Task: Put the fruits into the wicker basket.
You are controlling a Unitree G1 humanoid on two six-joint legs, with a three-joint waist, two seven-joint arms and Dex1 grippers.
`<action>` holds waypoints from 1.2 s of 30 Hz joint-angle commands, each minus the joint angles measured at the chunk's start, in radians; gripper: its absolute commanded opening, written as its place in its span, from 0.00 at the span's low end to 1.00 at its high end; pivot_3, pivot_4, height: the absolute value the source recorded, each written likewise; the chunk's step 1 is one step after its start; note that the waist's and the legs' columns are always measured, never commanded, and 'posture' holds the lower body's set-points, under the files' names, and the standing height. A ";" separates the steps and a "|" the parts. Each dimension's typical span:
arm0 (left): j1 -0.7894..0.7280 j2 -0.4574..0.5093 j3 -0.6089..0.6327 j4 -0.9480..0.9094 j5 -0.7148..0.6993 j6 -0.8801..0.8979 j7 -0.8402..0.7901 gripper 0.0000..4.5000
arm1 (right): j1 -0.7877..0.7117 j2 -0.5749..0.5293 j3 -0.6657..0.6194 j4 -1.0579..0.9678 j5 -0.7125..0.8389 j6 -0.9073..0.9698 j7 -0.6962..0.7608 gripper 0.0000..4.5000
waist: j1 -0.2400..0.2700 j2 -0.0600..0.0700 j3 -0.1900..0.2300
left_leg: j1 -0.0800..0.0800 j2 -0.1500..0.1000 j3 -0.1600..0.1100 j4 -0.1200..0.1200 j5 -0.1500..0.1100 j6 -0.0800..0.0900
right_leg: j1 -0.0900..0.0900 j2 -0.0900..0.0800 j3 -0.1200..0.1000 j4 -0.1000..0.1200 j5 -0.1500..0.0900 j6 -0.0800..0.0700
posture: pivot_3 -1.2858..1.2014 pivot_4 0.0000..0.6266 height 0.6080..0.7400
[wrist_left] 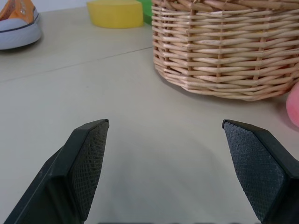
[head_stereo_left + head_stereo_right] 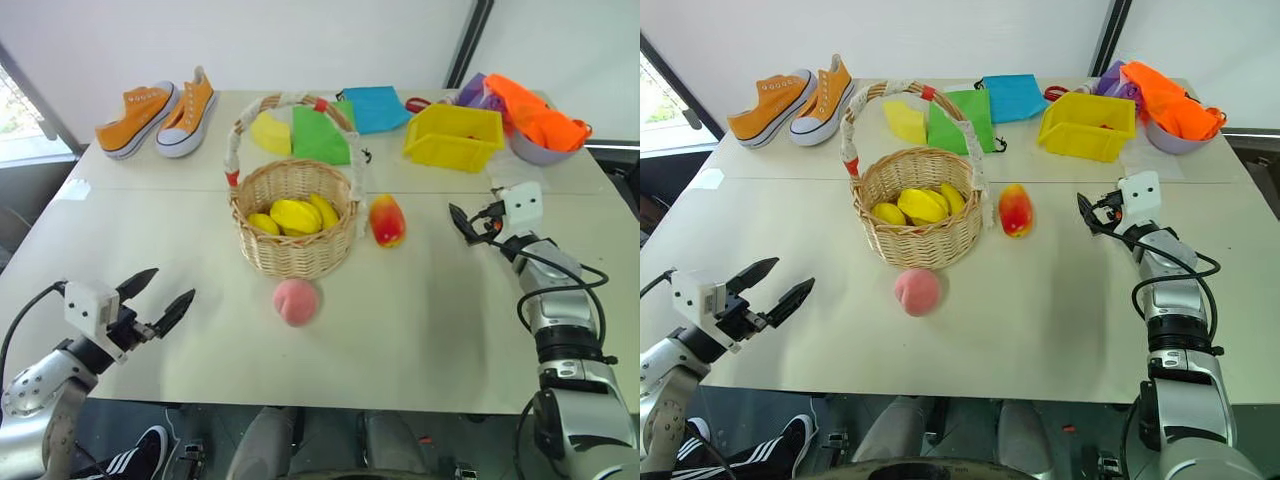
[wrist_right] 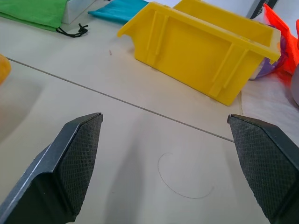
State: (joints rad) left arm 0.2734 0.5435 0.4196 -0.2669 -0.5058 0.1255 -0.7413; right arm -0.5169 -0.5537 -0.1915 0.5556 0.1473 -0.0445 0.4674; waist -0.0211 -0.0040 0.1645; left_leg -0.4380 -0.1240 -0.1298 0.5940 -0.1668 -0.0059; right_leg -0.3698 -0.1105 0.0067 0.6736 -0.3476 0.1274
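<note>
Where the pale counter [image 2: 420, 330] carries the whole lot, the wicker basket [image 2: 296, 250] stands near its middle, round and tan, its tall arched handle [image 2: 250, 120] wrapped in white and red bands, with yellow banana-like pieces [image 2: 293, 215] lying inside. Behind it, toward the far edge: a pair of orange sneakers [image 2: 160, 118] at the far left, flat cloth bags in yellow [image 2: 268, 132], green [image 2: 322, 136] and blue [image 2: 376, 106], a yellow plastic bin [image 2: 455, 136], and a grey bowl [image 2: 540, 150] heaped with orange cloth [image 2: 535, 115] at the far right. Mango [image 2: 387, 221], oval, red-orange-yellow, lies on the counter just beside the basket on the robot's right side, outside it. Peach [image 2: 296, 301], round and pink, sits on the counter just in front of the basket, also outside. Left gripper [image 2: 160, 297], near the counter's front left edge, points toward the basket and peach, fingers spread apart, holding nothing. Right gripper [image 2: 462, 221], at the right side of the counter, well apart from the mango, faces the yellow bin with fingers spread wide, likewise holding nothing.
</note>
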 commanded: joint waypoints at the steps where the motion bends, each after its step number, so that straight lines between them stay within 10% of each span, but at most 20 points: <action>1: -0.007 0.002 0.016 -0.017 0.019 -0.037 0.012 0.93 | -0.028 -0.002 -0.008 -0.007 0.001 -0.024 0.001 0.99 | 0.001 0.000 0.000 | 0.000 0.000 0.000 0.000 0.000 0.000 | 0.000 0.000 0.000 0.000 0.000 0.000 | 0.52 0.24 1.00; 29: -0.064 -0.002 -0.004 0.012 0.010 -0.123 -0.070 0.93 | 0.034 -0.006 -0.013 -0.193 0.058 0.093 0.052 0.99 | 0.002 0.000 0.000 | 0.000 0.000 0.000 0.000 0.000 0.000 | -0.001 0.000 0.000 0.000 0.000 0.000 | 0.52 0.24 1.00; 36: -0.035 0.022 0.020 -0.029 -0.085 -0.109 -0.162 0.93 | 0.080 -0.034 0.002 -0.558 0.240 0.558 0.107 0.99 | 0.002 0.000 0.000 | 0.000 0.000 0.000 0.000 0.000 0.000 | -0.001 0.000 0.000 0.000 0.000 0.000 | 0.52 0.24 1.00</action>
State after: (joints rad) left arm 0.2306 0.5470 0.4099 -0.2524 -0.5475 0.0176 -0.8774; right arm -0.4371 -0.5688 -0.1818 0.1074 0.3351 0.3841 0.5864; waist -0.0188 -0.0039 0.1646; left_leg -0.4381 -0.1237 -0.1300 0.5936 -0.1670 -0.0056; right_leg -0.3714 -0.1107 0.0071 0.6732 -0.3478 0.1271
